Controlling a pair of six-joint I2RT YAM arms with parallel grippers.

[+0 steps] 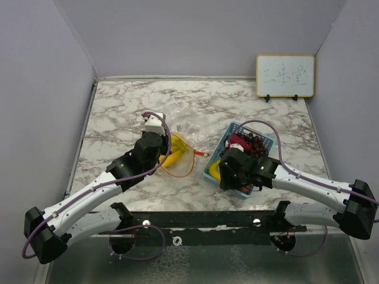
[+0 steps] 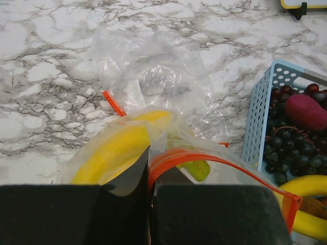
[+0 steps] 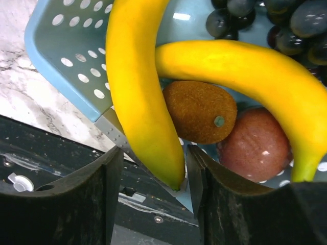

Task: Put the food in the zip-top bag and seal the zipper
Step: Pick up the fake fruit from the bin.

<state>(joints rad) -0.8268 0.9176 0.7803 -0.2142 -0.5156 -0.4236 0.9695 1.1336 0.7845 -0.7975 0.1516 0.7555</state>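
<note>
whiteboard (image 1: 285, 76) stands at the far right of the marble tabletop (image 1: 118, 118), well apart from the work. light blue basket (image 3: 61, 66) sits right of centre. it holds grapes (image 2: 294, 145), magenta piece (image 2: 306, 112), brown kiwi (image 3: 199, 109), red round fruit (image 3: 255, 145) and bananas (image 3: 138, 92). zip-top bag (image 2: 153, 76) lies left of the basket with bananas inside. left end effector (image 2: 150, 191) is clamped on the bag's orange zipper rim. right end effector (image 3: 154, 163) is at the basket's near corner, fingers apart either side of one banana's tip; contact unclear.

Basket wall (image 3: 66, 66) and bananas (image 3: 138, 92) crowd right hand (image 3: 153, 176)
</note>
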